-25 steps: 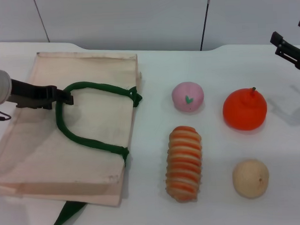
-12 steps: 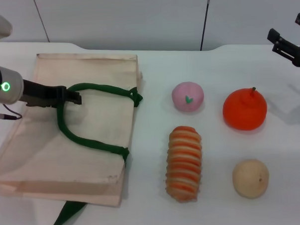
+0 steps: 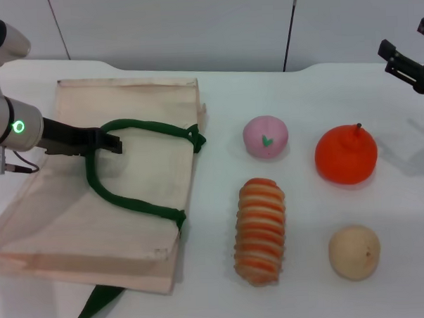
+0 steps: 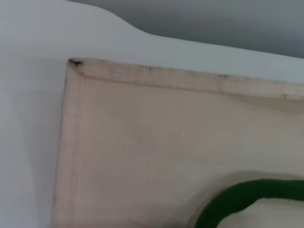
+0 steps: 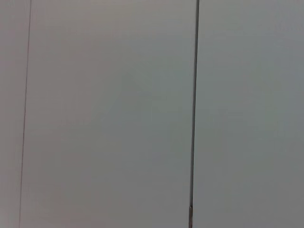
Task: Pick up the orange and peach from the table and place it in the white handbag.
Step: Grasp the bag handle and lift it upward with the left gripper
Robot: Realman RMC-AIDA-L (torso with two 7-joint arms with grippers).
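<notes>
The white handbag (image 3: pixel 141 218) lies flat on the table's left half, its green strap handle (image 3: pixel 148 124) looped on top. My left gripper (image 3: pixel 104 143) is closing on that handle at the loop's left end. The left wrist view shows the bag's cloth (image 4: pixel 142 142) and a piece of the handle (image 4: pixel 237 199). The pink peach (image 3: pixel 265 136) sits right of the bag. The orange (image 3: pixel 345 155) sits farther right. My right gripper (image 3: pixel 407 60) hangs open and empty above the table's far right, behind the orange.
A striped orange-and-cream bread roll (image 3: pixel 259 229) lies in front of the peach. A pale tan round fruit (image 3: pixel 354 252) sits in front of the orange. A second green strap (image 3: pixel 95 305) trails from under the bag's near edge. The right wrist view shows only a grey wall.
My left gripper has moved right with the green handle, and the bag has shifted slightly right with it. The right gripper barely moved. The fruits have not moved.
</notes>
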